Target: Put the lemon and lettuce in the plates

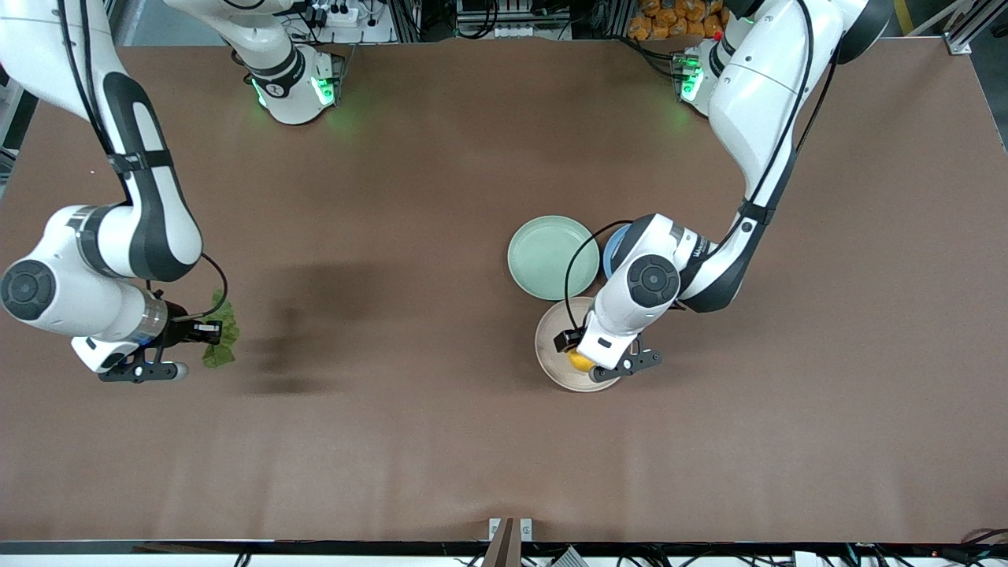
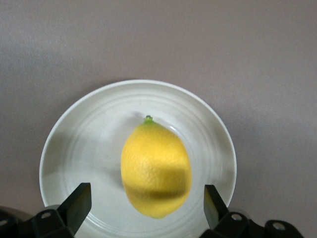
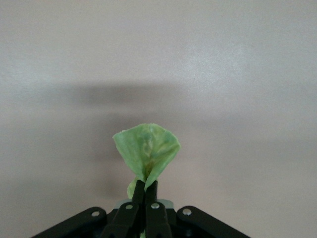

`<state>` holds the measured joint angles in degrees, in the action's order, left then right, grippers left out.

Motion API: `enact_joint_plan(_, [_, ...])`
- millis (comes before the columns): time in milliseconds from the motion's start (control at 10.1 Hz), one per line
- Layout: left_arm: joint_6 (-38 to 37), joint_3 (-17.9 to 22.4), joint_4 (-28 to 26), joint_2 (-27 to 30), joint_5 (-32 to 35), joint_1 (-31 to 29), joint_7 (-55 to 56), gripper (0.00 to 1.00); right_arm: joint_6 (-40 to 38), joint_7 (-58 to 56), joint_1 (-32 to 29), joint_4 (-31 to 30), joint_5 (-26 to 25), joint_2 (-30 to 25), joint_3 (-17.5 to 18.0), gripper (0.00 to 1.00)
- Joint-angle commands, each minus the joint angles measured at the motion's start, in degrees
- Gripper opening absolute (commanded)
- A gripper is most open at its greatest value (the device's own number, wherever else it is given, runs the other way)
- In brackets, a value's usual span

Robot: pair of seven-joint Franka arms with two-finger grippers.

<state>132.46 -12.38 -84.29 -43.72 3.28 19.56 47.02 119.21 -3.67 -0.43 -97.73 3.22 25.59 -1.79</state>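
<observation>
The yellow lemon lies in the beige-pink plate, the plate nearest the front camera. My left gripper hangs over it, open, with a finger on each side of the fruit and touching neither. From the front, the lemon peeks out under that gripper on the plate. The mint plate sits just farther back and holds nothing. At the right arm's end of the table, my right gripper is shut on the lettuce, which hangs above the tabletop as a folded leaf pinched at its base by the gripper.
A blue plate lies beside the mint one, mostly hidden under the left arm's wrist. Bare brown tabletop stretches between the two arms and toward the front camera.
</observation>
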Motion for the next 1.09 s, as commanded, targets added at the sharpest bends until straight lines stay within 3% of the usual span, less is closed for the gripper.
enact_joint_plan(0, [-0.09, 1.57, 0.1, 1.96, -0.29, -0.57, 0.44, 1.0, -3.45, 6.62, 0.52, 2.27, 0.56, -1.06, 2.48, 0.0])
enact_joint_plan(395, [-0.53, 2.19, -3.67, 6.53, -0.29, -3.38, 6.06, 1.0, -6.01, 17.0, 1.74, 4.83, 0.56, -1.15, 6.97, 0.0])
enact_joint_plan(692, [-0.53, 2.1, -13.75, 14.68, -0.29, -6.98, 5.03, 1.0, -5.83, 27.19, 6.48, 5.18, 0.64, -1.06, 7.59, 0.0])
enact_joint_plan(988, [-0.53, 1.75, -23.52, 23.83, -0.29, -11.99, -3.31, 1.0, -5.04, 38.69, 9.82, 6.06, 0.73, -0.63, 12.06, 0.0])
